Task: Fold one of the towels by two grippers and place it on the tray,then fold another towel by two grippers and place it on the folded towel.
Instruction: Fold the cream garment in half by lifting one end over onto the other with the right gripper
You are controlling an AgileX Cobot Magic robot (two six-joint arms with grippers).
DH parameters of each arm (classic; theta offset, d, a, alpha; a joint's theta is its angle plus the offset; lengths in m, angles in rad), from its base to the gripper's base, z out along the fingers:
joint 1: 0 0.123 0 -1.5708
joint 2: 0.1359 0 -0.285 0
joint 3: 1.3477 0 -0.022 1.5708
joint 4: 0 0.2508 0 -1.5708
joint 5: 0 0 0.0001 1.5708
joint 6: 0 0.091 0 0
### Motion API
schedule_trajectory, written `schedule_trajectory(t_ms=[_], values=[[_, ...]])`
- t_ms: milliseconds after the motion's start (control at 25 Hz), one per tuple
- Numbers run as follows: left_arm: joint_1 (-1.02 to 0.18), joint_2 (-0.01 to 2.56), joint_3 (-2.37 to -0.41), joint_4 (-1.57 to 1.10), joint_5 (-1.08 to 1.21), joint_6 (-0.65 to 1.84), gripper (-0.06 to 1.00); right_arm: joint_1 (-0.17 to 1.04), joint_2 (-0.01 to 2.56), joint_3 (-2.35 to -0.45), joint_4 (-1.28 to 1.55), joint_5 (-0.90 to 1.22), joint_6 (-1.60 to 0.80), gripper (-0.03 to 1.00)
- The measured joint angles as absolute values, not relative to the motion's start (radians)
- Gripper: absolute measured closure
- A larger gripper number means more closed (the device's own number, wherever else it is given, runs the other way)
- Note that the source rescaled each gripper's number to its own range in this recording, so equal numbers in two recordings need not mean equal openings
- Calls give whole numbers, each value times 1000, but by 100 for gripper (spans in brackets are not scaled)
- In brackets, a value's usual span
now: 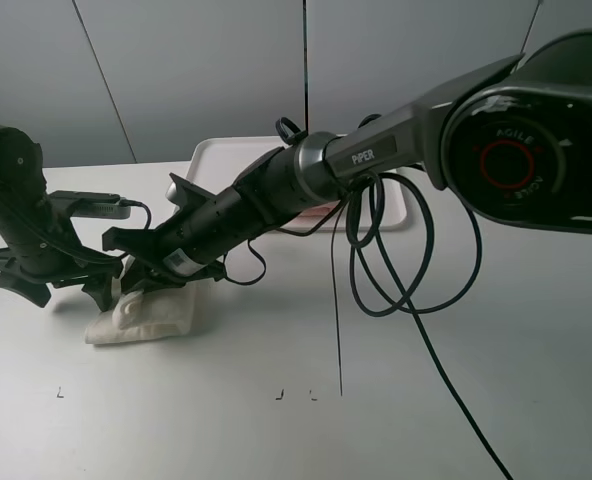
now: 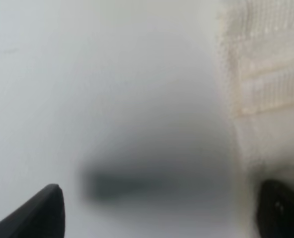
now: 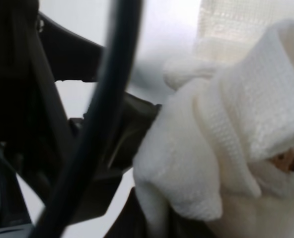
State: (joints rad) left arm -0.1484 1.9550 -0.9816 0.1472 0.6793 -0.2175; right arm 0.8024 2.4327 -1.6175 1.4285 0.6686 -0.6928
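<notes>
Since the white rectangular plastic tray (image 1: pixel 221 152) at the back of the pale grey counter (image 1: pixel 496 380) is mostly hidden behind the right arm, I cannot confirm a first folded towel on it; only a pinkish sliver (image 1: pixel 321 210) shows at the tray's near edge under the arm, and what it is I cannot tell. My judgement is that the task is somewhere in a folding stage, with at least this towel's fold and placing not yet done.

The cream-white woven cotton towel (image 1: pixel 146 312) lies bunched on the counter at the left front, well apart from the tray. The right end effector (image 1: pixel 141 280) reaches across the middle to it, and its wrist view shows a thick roll of the cloth gathered right against the camera (close and blurred); it seems pinched on the towel, though the fingers themselves are hidden by fabric, so I would not swear to it.

The left end effector (image 2: pixel 157 208) hovers low at the towel's far left side, its dark fingertips (image 2: pixel 42 210) spread wide with bare counter between them; one tip sits just beside the towel's ribbed edge (image 2: pixel 266 74), nothing gripped
</notes>
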Motion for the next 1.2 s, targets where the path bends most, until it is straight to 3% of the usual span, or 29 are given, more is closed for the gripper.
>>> schedule_trajectory(t_ms=[640,1120,1200], values=[[-150,1974,-1206,102,933,-118,-6,805,2436,-1623,1419,607,-681,93],[-134,1868,-1320,56,953,-68,-6,805,2438,-1623,1378,591,-655,93],[-126,1868,-1323,49,958,-59,-6,805,2438,-1623,1387,586,-655,83]])
